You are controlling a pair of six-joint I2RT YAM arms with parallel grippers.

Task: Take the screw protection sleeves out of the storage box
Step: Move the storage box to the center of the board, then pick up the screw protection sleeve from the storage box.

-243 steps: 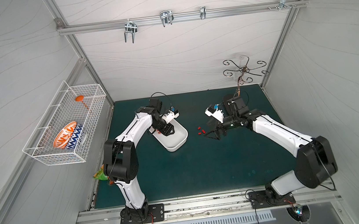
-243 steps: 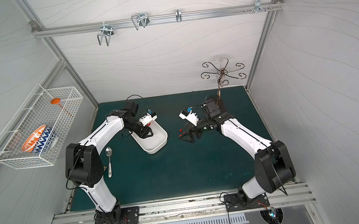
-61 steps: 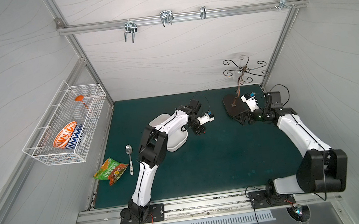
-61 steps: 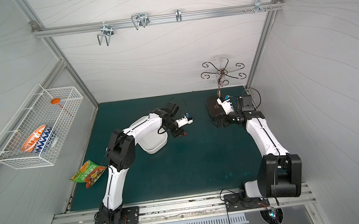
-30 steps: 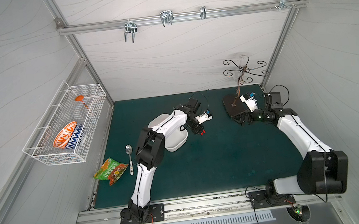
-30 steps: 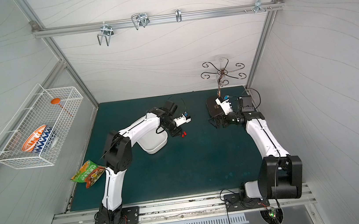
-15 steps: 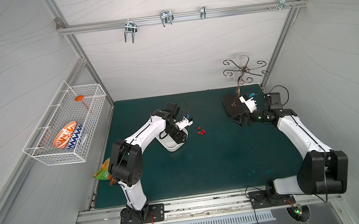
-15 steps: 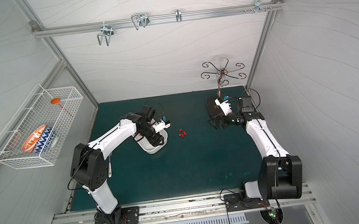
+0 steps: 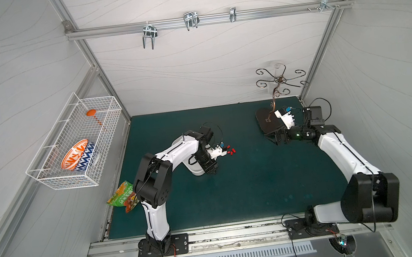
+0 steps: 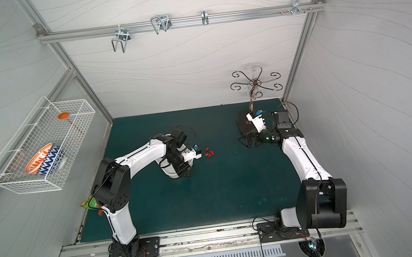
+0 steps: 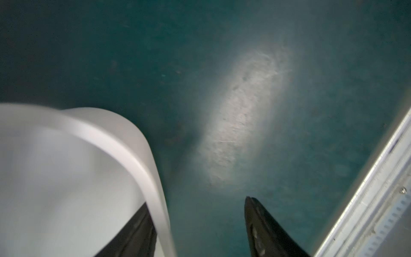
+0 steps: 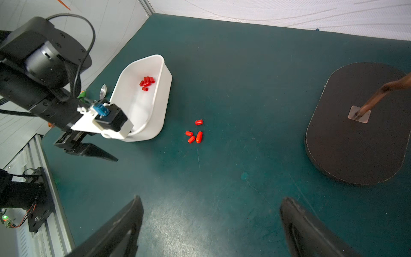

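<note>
1. Swung back from the mat where it reached a second ago, the left gripper [image 9: 211, 169] now sits at the near end of the storage box [image 12: 138, 106]. The left wrist view shows its jaws apart, one finger inside the box wall and one outside over the green mat [image 9: 234, 197], with nothing clamped.
2. The storage box is a shallow white tub resting flat on the mat. A tight cluster [image 12: 147, 81] of red sleeves lies inside it, toward the end away from the left gripper.
3. Just beside the box, four screw protection sleeves [image 12: 199, 136] lie loose on the mat, close together and clear of both arms.
4. Farther back, the right gripper [image 12: 213, 233] hangs over the mat with its jaws spread wide and empty. It is well apart from the sleeves and near the black stand base [image 9: 268, 124].
5. Judged from this, the task is under way but not finished. Four sleeves are out, and the larger share — the cluster — still waits in the box, so several more picks appear to remain.
</note>
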